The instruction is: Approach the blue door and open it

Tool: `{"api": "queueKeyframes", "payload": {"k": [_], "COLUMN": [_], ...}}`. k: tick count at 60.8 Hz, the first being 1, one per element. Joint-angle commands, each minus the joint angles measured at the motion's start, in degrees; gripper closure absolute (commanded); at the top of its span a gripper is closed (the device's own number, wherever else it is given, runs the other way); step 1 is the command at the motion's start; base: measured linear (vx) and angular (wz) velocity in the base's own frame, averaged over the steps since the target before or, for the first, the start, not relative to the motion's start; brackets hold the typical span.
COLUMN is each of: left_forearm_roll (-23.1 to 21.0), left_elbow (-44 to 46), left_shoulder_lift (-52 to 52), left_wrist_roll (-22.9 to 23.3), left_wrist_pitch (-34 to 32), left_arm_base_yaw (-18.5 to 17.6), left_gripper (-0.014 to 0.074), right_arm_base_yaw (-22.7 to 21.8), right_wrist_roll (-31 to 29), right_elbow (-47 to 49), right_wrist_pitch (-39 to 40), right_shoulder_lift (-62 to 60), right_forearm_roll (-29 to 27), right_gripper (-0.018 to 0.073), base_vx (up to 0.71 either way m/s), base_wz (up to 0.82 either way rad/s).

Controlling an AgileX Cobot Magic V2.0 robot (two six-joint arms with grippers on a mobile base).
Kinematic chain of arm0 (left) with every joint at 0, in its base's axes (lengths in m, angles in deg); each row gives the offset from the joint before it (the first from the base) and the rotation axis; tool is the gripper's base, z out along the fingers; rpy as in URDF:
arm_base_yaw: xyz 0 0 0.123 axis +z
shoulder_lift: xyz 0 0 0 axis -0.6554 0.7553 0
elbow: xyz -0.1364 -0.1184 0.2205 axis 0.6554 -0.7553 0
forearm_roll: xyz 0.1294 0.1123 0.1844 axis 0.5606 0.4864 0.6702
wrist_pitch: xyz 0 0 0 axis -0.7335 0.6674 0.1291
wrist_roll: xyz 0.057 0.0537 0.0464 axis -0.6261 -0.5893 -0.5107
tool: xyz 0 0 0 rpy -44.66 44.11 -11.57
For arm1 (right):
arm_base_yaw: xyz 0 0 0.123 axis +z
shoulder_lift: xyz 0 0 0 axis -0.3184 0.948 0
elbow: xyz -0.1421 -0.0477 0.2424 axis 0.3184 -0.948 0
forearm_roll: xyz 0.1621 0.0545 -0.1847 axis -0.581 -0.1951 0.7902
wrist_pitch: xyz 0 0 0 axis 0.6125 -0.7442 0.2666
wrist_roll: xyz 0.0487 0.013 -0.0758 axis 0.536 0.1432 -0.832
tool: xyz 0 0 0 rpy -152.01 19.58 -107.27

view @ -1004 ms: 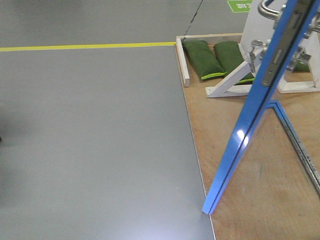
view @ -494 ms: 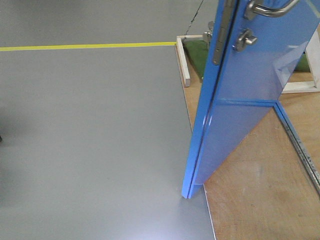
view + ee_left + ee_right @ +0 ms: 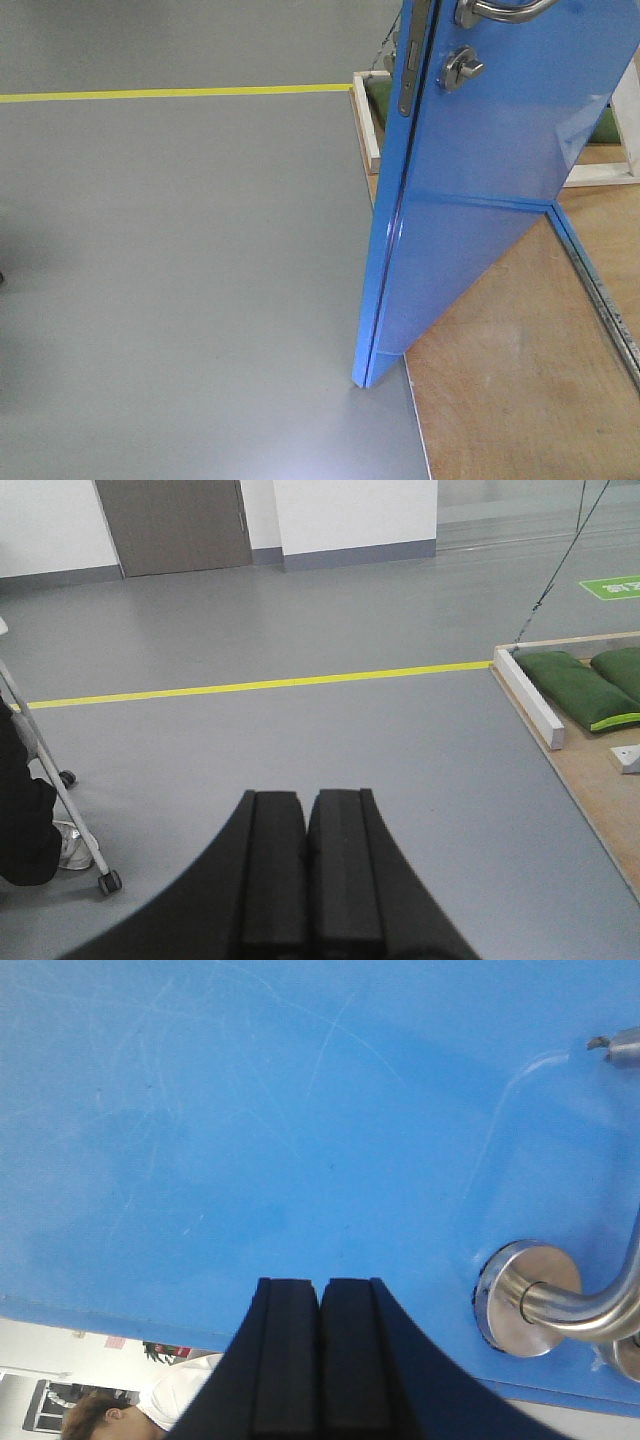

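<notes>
The blue door [image 3: 490, 160] stands swung out over the grey floor, its bottom corner past the wooden platform's edge. Its silver lever handle [image 3: 500, 12], thumb-turn lock [image 3: 460, 68] and latch plate [image 3: 412, 55] show at the top of the front view. In the right wrist view the blue door [image 3: 260, 1120] fills the frame, with the lever handle [image 3: 570, 1300] at lower right. My right gripper [image 3: 320, 1285] is shut, its tips close to the door face left of the handle, nothing held. My left gripper [image 3: 305, 798] is shut and empty above the floor.
A wooden platform [image 3: 520, 400] carries the door's white frame [image 3: 600, 175]. Green sandbags [image 3: 575, 685] lie inside a white border batten [image 3: 530, 698]. A yellow floor line [image 3: 170, 94] crosses the grey floor. A wheeled frame leg [image 3: 75, 810] and a seated person's dark clothing [image 3: 25, 820] are at left.
The blue door has swung further out to the left, from nearly edge-on to showing its broad face; its bottom corner moved left off the platform edge.
</notes>
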Motion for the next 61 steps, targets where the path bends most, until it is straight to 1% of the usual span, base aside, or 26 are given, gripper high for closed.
{"api": "queueKeyframes", "payload": {"k": [1, 61], "left_forearm_roll": [-0.46, -0.46], "left_elbow": [-0.27, -0.27], "left_shoulder_lift": [-0.87, -0.87], "left_wrist_roll": [0.14, 0.14], "left_wrist_pitch": [-4.92, -4.92], "left_arm_base_yaw": [-0.10, -0.10], "left_gripper": [0.0526, 0.0526], "right_arm_base_yaw": [-0.15, -0.15], "right_wrist_roll": [-0.85, -0.85], "right_elbow": [1.73, 1.73], "right_wrist_pitch": [2.28, 1.87], "right_shoulder_lift": [-2.13, -2.13], "right_forearm_roll": [-1.71, -1.58], "right_gripper": [0.0557, 0.0557], "base_vx": [0.00, 0.04], "base_wz": [0.00, 0.05]}}
